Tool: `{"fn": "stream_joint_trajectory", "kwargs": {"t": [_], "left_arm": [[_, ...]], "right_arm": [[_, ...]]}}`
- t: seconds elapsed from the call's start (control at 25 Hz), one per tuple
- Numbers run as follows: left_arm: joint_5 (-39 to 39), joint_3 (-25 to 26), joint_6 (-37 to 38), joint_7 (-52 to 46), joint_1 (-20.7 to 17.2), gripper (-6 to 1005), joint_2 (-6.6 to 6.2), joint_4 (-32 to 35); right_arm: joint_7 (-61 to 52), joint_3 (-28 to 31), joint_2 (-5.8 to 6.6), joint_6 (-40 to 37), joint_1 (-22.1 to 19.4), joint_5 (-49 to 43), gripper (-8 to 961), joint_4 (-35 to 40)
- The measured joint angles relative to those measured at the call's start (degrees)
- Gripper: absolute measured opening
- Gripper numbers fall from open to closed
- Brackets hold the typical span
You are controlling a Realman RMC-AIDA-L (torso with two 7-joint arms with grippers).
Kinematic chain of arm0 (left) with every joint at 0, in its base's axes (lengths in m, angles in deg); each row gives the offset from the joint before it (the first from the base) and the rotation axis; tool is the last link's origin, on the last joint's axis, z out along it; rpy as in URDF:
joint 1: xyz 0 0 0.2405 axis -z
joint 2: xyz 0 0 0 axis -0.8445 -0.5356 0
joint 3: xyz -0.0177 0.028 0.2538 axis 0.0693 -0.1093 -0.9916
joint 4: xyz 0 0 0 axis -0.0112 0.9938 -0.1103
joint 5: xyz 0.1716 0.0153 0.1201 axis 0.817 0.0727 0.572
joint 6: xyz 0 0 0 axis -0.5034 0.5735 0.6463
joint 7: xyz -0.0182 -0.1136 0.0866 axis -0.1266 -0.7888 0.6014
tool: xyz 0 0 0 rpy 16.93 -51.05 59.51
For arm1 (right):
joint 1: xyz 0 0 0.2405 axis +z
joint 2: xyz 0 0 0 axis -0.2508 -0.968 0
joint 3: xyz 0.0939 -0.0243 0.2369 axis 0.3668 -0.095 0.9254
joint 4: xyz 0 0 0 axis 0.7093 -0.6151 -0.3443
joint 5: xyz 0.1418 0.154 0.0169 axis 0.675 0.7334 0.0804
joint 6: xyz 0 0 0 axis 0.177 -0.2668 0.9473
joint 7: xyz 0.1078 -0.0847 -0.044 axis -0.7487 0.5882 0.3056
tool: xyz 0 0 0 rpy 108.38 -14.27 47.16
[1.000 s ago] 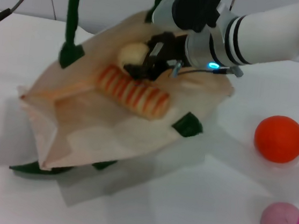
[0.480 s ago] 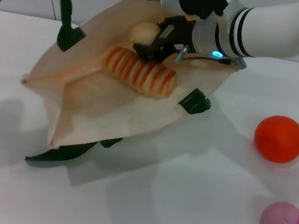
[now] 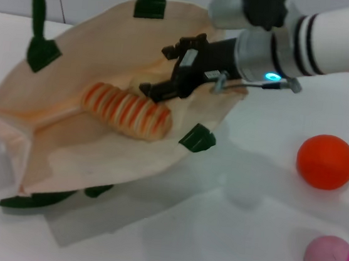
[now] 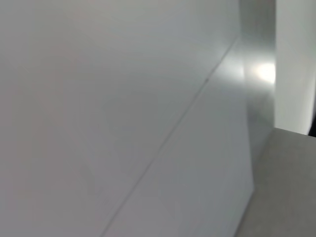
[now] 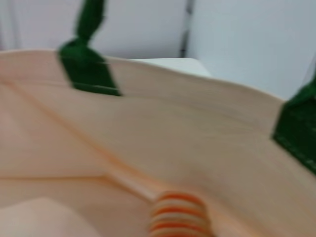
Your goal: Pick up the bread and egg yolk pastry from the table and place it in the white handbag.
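The bag (image 3: 96, 153) is biggest: it's open-mouthed over the table's left half, green straps up at the far edge. Right gripper (image 3: 157, 87) reaches in over the bag's right rim, just above the bread's far end; its fingers are apart and hold nothing. Left gripper isn't in head view, and its wrist cam shows only blank wall, so can't tell its state. Bread (image 3: 125, 110) sits inside the bag, mid-mouth, lying crosswise; right wrist view shows its striped end (image 5: 178, 214) against the lining. Pastry is partly visible now, behind the right gripper's fingers in the bag. Orange ball (image 3: 325, 161) and pink ball (image 3: 330, 259) sit near the table's right edge, well apart from the bag. Risk: bag is soft and tilted, so pulling out w/ fingers snagged on fabric could drag the mouth down and roll the bread back out onto the table.
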Motion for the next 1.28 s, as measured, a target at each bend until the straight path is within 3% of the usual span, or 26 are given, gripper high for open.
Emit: {"fn": "stream_joint_trajectory", "kwargs": {"t": [0.28,0.44,0.6,0.8,1.0,1.12,1.28], "left_arm": [[0.82,-0.46,5.67,1.13,-0.61,114,-0.49,-0.42],[2.46,-0.62,10.67,2.60,-0.56,114,0.05,-0.52],[6.05,-0.64,15.07,2.93,0.14,113,0.26,-0.56],[11.28,-0.67,18.47,5.63,2.13,113,1.01,-1.03],[13.14,-0.66,22.75,11.62,2.61,122,2.89,-1.29],[12.54,0.18,26.35,18.08,2.11,334,4.68,-1.31],[8.48,3.51,32.75,32.03,0.73,537,8.16,-1.31]], "right_arm": [[6.27,13.62,0.97,17.68,-4.53,-0.78,897,1.75],[12.88,29.38,1.38,29.44,-8.78,-0.41,896,2.74],[18.36,43.23,0.91,34.71,-10.82,-0.22,897,2.41],[23.67,53.77,0.16,34.22,-11.57,1.75,897,-1.31],[31.59,58.77,0.17,29.09,-11.59,6.04,896,-8.71],[36.82,60.69,0.06,23.31,-11.63,8.45,896,-13.27],[49.36,63.69,-0.27,13.86,-11.91,16.53,897,-22.20]]}}
